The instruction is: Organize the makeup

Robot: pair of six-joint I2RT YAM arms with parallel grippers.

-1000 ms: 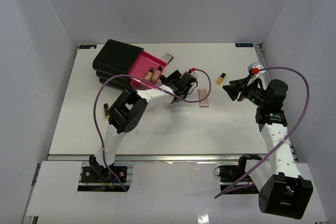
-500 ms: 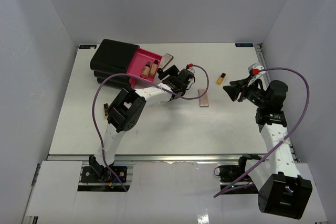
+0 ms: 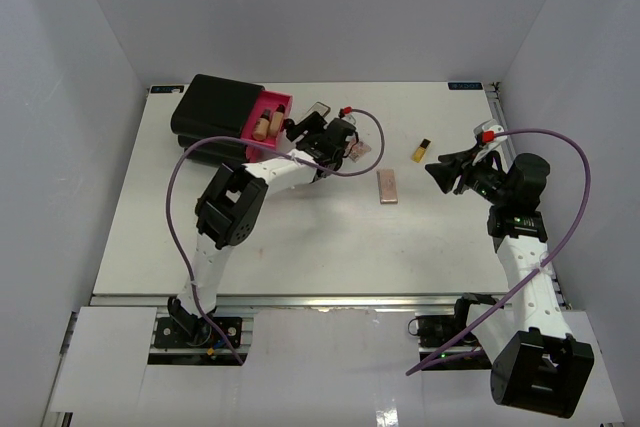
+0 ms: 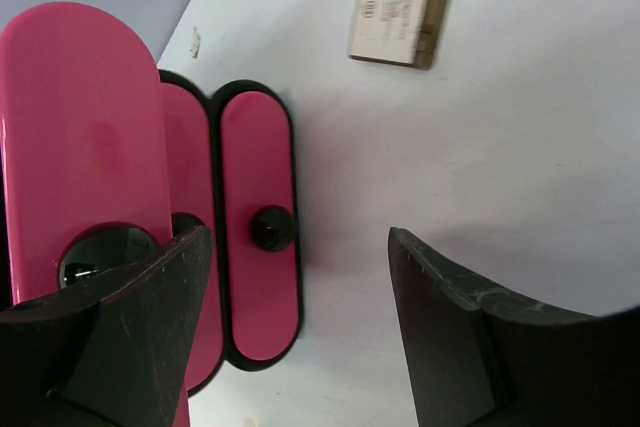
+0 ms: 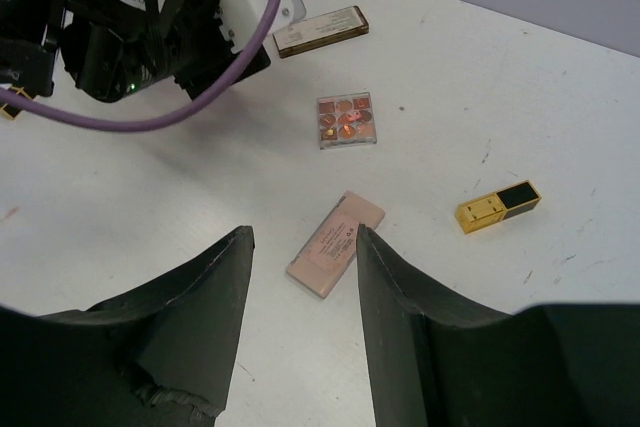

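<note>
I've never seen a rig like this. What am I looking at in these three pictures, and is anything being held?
Two robot arms are bolted at the near edge of a white table, each ending in a two-finger gripper. One picture looks down from above and behind them; the other two come from cameras on the wrists, so the dark shapes below are fingers. The left gripper reaches toward a big black box whose open pink drawer holds two beige bottle-shaped cosmetics. On the table lie a square multicoloured palette, a pink rectangular palette, a yellow-and-black tube and a flat dark-edged compact. The right gripper hangs open; so does the left. Nothing is held.
</note>
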